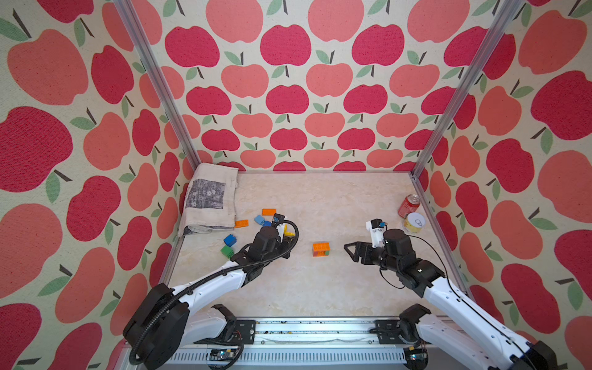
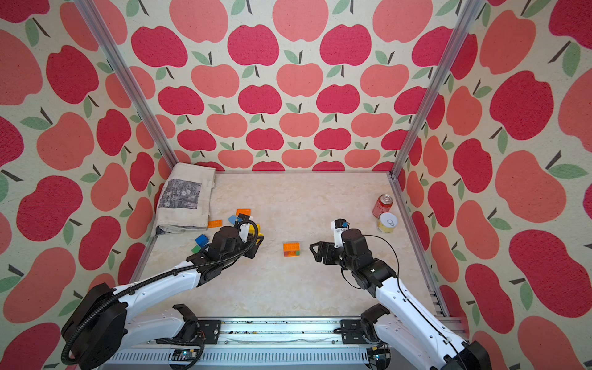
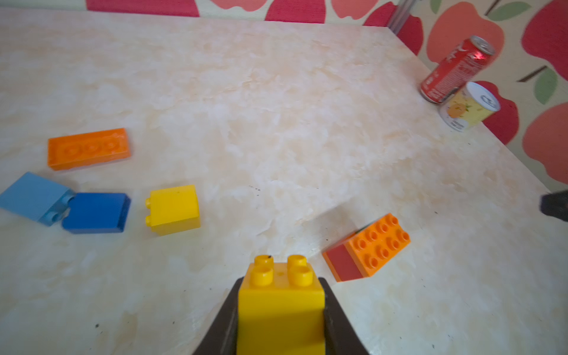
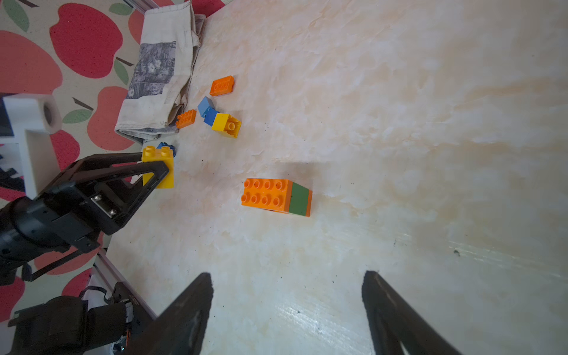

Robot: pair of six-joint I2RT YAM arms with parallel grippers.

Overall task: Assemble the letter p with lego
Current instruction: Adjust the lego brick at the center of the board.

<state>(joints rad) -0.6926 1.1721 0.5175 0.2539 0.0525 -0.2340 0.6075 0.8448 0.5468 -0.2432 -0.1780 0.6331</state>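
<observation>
Left wrist: left tool (image 3: 280, 281) clenched on yellow brick (image 3: 281, 313); right tool (image 4: 287, 275) agape; can (image 3: 455, 70) unreadable.

Open surface (image 1: 320, 288) is stretching around the central orange block (image 1: 321, 249); loose bricks (image 1: 268, 212) and a folded cloth (image 1: 209, 200) are crowding the left side, two cans (image 1: 409, 205) the right edge.

Left fingers (image 3: 226, 322) closed, right fingers (image 4: 190, 307) wide.

marbled table (image 1: 320, 288) bears bricks (image 1: 321, 249), cans (image 1: 408, 205), maybe cloth (image 1: 209, 200)
</observation>
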